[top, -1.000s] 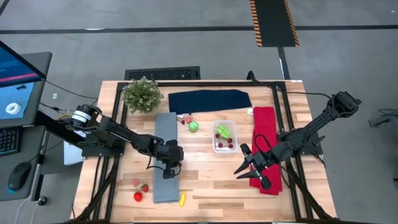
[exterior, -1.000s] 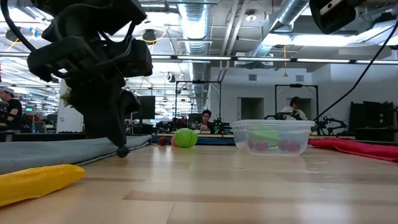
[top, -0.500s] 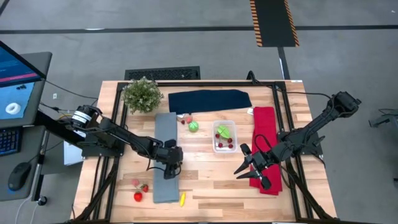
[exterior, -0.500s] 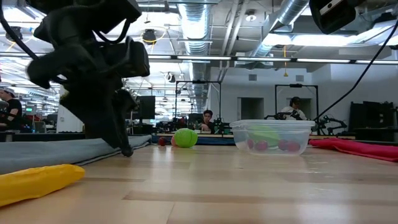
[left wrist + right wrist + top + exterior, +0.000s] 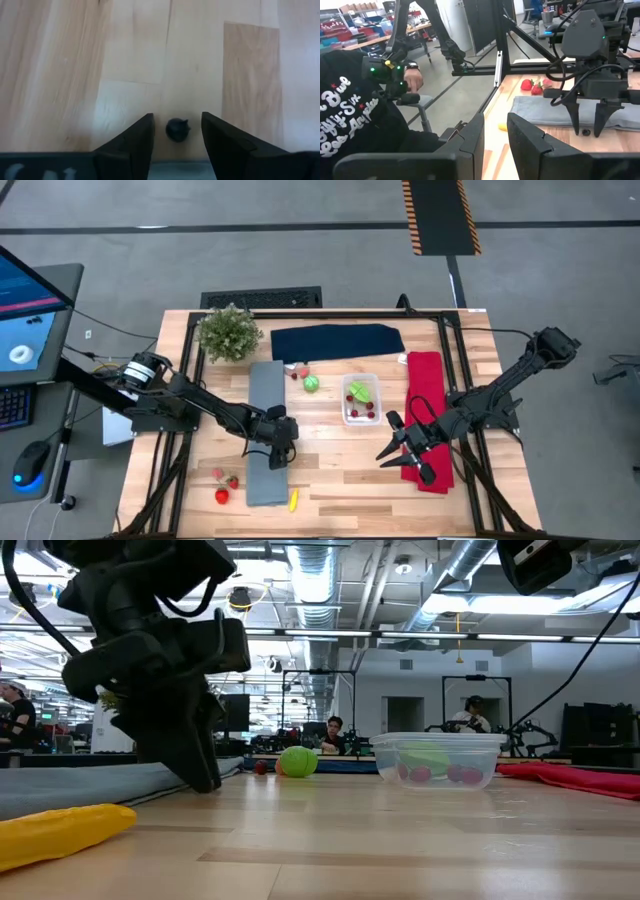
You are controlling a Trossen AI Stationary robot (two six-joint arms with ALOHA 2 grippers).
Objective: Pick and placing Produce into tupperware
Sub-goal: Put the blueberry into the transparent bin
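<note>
**Small dark piece framed by the parted left end effector**

On the desk [image 5: 330,480], a navy cloth [image 5: 337,340] lies at 12 o'clock, a red cloth [image 5: 425,395] at 3 and a grey cloth [image 5: 267,430] at 9, beside a potted plant [image 5: 229,332]. The tupperware [image 5: 360,399], near centre, holds green and red produce. The left end effector [image 5: 279,462] is seen open astride a tiny dark blueberry [image 5: 177,129], untouched. The right end effector [image 5: 405,457], open and empty, hangs at 4 o'clock. A lime-green piece [image 5: 312,384] lies beside the tupperware.

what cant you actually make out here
- Tub contents: low view blurs them through the wall.
- Red pieces by the grey cloth: too small in the high view.
</note>
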